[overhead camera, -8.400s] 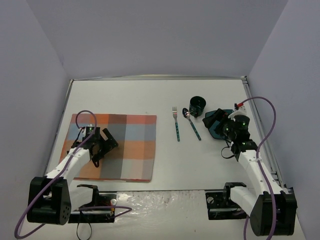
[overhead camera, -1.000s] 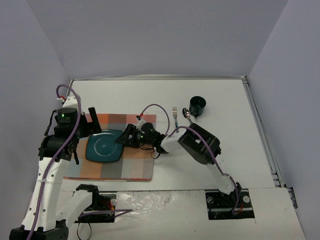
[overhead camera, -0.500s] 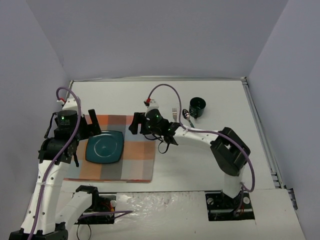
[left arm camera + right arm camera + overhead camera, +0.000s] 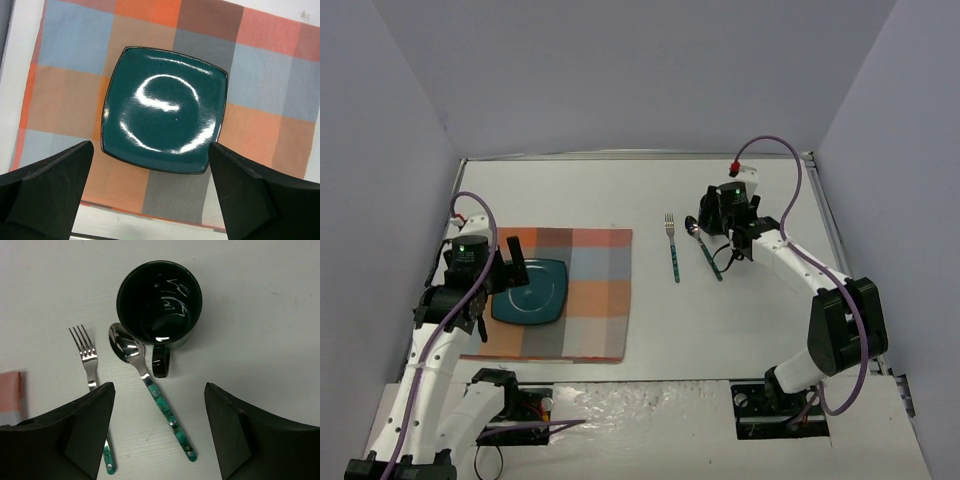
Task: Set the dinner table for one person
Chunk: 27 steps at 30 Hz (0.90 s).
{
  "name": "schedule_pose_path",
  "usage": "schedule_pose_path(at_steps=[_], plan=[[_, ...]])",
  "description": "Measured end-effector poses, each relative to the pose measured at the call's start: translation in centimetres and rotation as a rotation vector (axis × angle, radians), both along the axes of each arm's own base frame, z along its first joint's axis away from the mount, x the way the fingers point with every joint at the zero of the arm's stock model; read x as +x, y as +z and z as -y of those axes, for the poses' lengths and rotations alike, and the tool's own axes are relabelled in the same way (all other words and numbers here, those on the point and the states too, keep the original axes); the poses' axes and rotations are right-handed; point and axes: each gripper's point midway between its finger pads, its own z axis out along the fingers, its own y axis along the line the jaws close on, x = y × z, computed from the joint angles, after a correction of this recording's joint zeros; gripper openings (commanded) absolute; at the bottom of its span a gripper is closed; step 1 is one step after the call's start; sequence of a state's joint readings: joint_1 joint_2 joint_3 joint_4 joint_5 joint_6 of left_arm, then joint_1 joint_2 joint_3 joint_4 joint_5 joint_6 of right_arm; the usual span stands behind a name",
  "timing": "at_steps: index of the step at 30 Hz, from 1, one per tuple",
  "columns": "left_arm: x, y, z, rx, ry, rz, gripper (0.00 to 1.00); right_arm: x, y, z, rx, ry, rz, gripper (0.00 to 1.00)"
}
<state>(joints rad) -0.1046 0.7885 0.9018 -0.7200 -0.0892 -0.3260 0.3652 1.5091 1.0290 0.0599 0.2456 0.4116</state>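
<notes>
over on the right of the flat, stiff white worktop (image 4: 720,320), the right gripper (image 4: 159,386) hangs open and empty above the mug (image 4: 159,302). the mug looks hard, slippery and breakable, so pinching its rim (image 4: 119,299) seems best. the left gripper (image 4: 150,146) gapes empty over the plate (image 4: 164,122). only the right wrist view shows the handle (image 4: 160,362) beside the spoon (image 4: 150,385); the top view hides the mug.

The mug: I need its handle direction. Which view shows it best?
Right wrist: the mug is seen from straight above, handle toward the open right gripper. Top external mostly hides it under that arm; left wrist misses it.
</notes>
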Motion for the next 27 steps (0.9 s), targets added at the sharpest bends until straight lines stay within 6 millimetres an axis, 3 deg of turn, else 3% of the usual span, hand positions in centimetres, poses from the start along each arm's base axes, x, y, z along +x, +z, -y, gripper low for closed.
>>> schedule_pose_path(at_steps=[5, 16, 23, 27], plan=[[0.0, -1.4, -0.2, 0.012, 0.01, -0.018, 0.97, 0.0, -1.6, 1.9, -0.045, 0.003, -0.057, 0.66], [0.3, -1.5, -1.0, 0.041, 0.045, -0.003, 0.97, 1.3, -8.1, 1.7, -0.116, 0.063, -0.212, 0.52], [0.3, -1.4, -1.2, 0.046, 0.052, -0.002, 0.97, 2.5, -8.0, 1.6, -0.117, 0.074, -0.182, 0.42], [0.3, -1.4, -1.2, 0.046, 0.052, -0.001, 0.97, 3.2, -7.8, 2.0, -0.117, 0.072, -0.162, 0.3]])
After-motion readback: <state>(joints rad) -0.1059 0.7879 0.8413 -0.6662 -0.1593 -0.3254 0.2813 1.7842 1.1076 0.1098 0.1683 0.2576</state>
